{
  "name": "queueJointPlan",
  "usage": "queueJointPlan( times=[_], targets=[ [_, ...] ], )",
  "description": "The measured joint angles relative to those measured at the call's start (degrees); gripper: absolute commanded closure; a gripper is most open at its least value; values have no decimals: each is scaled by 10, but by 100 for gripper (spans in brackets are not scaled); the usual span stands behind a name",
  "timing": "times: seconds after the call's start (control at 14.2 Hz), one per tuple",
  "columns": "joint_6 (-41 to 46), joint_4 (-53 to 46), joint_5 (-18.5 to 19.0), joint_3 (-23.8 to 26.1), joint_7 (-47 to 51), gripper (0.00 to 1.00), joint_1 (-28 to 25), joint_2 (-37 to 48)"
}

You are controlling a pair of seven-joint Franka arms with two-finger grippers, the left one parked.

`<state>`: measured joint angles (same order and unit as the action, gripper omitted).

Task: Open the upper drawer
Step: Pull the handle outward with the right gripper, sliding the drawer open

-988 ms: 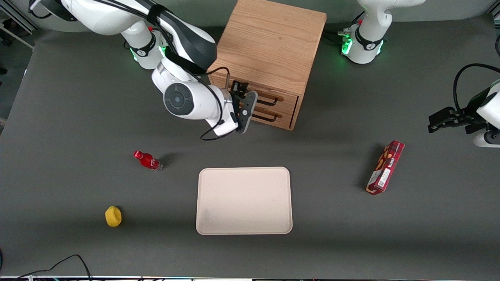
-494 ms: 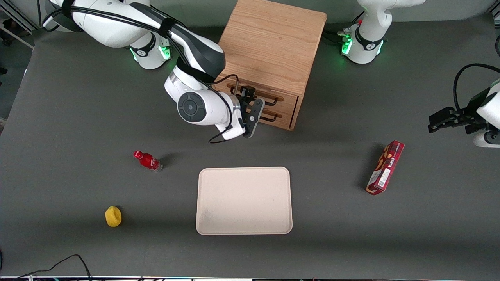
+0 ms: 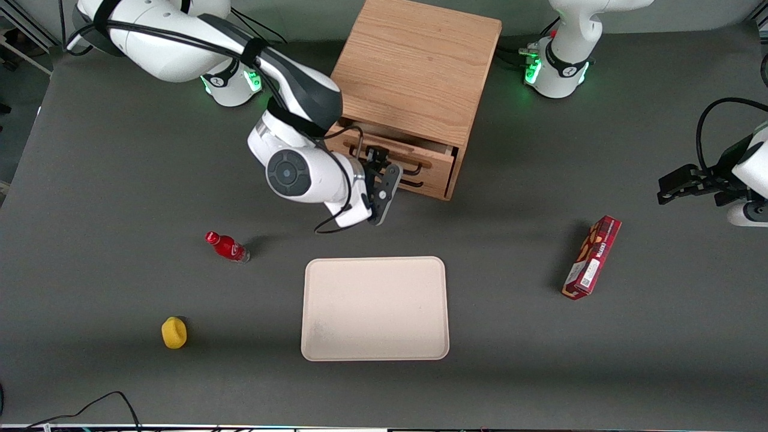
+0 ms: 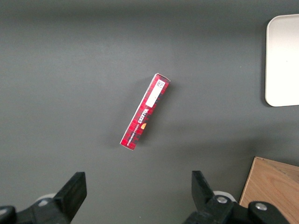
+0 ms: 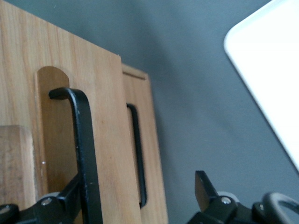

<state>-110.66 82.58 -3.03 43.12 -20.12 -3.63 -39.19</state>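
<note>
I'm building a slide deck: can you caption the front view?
Right arm's gripper at the handle of the upper drawer, slid partly out of the oak cabinet.

Light oak upper drawer with black wire handle, black hand, cream tray, red plaid box.

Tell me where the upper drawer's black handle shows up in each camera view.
Front view: handle on the upper drawer, pulled slightly out of the cabinet, claw at it.
Right wrist view: thick black bar close to the camera, on the drawer front.
Left wrist view: not in it.
Shared landmark: the white tray.
</note>
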Motion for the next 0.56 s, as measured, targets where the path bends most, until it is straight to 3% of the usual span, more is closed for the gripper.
queueJointPlan(
  times=[0.56],
  targets=[
    [51,-106,4,-38,0,0,3,-55]
  ],
)
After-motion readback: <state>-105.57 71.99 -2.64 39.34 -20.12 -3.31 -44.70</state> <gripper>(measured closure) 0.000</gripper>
